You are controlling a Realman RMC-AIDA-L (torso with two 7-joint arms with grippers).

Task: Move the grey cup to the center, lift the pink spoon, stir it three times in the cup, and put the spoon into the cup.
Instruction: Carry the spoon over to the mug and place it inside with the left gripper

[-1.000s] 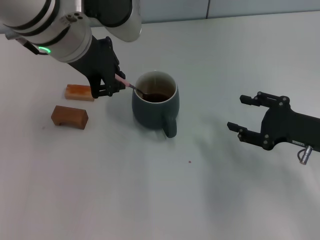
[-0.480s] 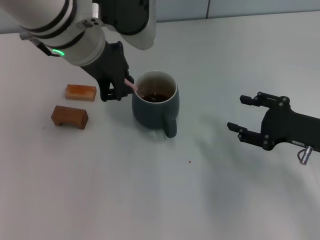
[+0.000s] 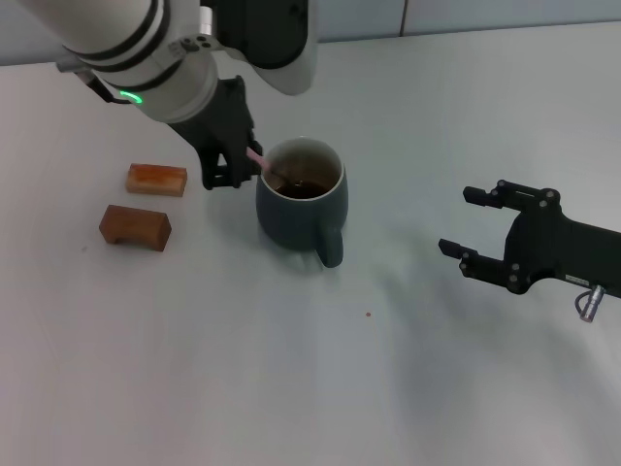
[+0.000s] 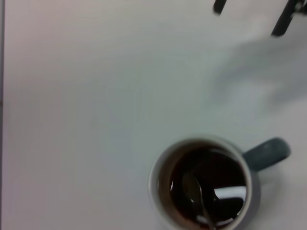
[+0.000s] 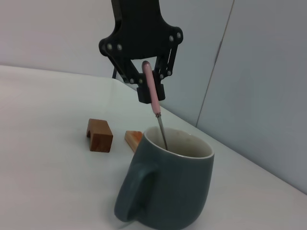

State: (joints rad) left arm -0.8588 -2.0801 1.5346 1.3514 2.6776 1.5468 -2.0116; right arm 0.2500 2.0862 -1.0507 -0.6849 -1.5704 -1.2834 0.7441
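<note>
The grey cup [image 3: 302, 202] stands near the table's middle with its handle toward me, holding dark brown liquid. My left gripper [image 3: 239, 167] is just left of the cup's rim, shut on the pink spoon [image 3: 256, 160]. The spoon slants down over the rim with its metal bowl in the liquid. The left wrist view looks down into the cup [image 4: 156, 191] and shows the spoon's bowl [image 4: 193, 188] submerged. The right wrist view shows the cup [image 5: 168, 191], the spoon [image 5: 150, 91] and the left gripper [image 5: 149, 85] above it. My right gripper [image 3: 462, 221] is open and empty, far right of the cup.
Two brown wooden blocks lie left of the cup: an orange-brown one [image 3: 155, 179] and a darker one [image 3: 135, 226], both also in the right wrist view [image 5: 99, 135]. A wall runs along the table's far edge.
My left gripper has moved right and closer to the cup's rim with the spoon, which now stands steeper in the liquid. The cup and right arm have stayed put.
</note>
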